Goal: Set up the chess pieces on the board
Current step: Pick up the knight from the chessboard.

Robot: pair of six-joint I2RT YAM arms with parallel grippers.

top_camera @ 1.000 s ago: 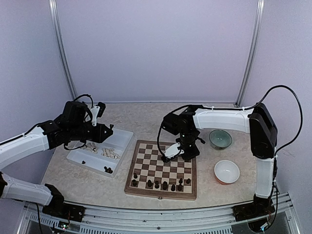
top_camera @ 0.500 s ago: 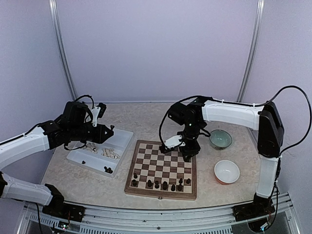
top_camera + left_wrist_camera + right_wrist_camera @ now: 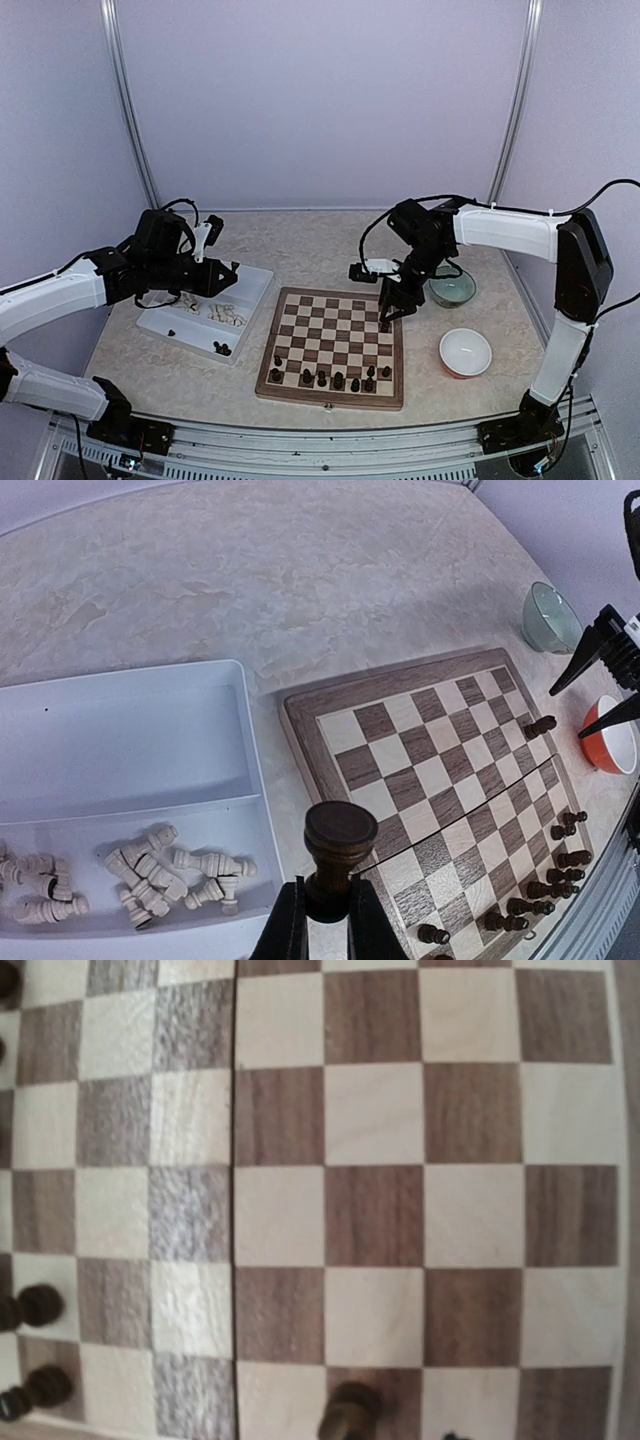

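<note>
Chessman (image 3: 338,855), dark, sits pinched between left fingers (image 3: 290,925); right fingers (image 3: 585,652) spread above board (image 3: 300,695).

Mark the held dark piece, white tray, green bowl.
held dark piece (image 3: 340,832): left wrist view, its round end.
white tray (image 3: 120,730): left wrist view, bare far compartment.
green bowl (image 3: 452,286): top external view, inside.

Both arms have glossy white shell links joined by black joint housings, each rising from a black base. The left arm (image 3: 55,298) carries a bulky black wrist block, with a black cable looping over it at 12 o'clock. The right arm (image 3: 500,233) has a tall black elbow casing at 3 o'clock in the top view and a thin black cable arcing above. The left gripper (image 3: 325,900) has slim black fingers. The right gripper (image 3: 387,312) is also black, with a white bracket beside it.
</note>
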